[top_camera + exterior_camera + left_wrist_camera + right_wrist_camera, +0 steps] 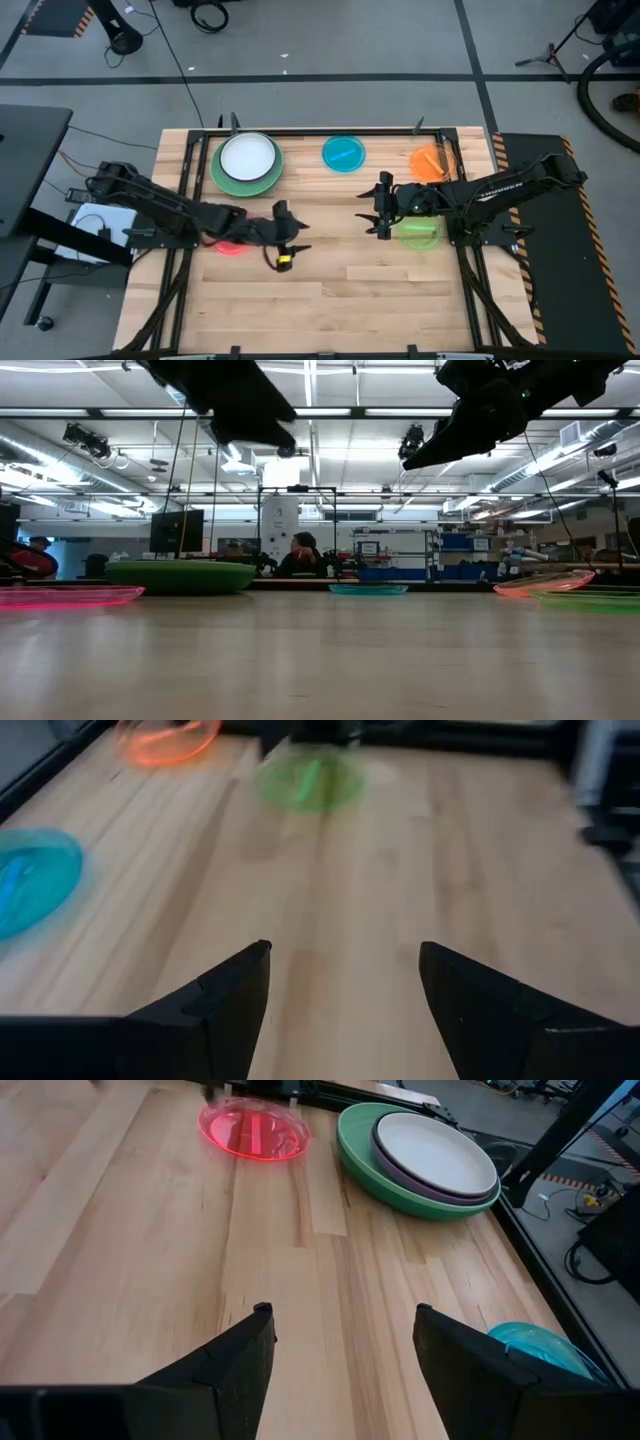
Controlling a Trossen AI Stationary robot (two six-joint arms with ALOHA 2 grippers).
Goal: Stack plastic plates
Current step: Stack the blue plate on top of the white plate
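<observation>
A stack of plates [247, 163] stands at the far left: a white plate [435, 1140] on a purple one [400, 1165] on a green one [365, 1155]. A small blue plate [343, 153], a lime plate [420, 232] and a red plate [231, 247] lie flat on the table; an orange plate is tilted, its right edge on the frame rail. My left gripper [293, 237] is open and empty above mid-table, right of the red plate. My right gripper [381, 209] is open and empty, left of the lime plate.
The wooden table [330, 290] shows bare boards across its near half. Black frame rails [320, 130] run along its edges. Beyond the table a person [300, 555] sits in the room.
</observation>
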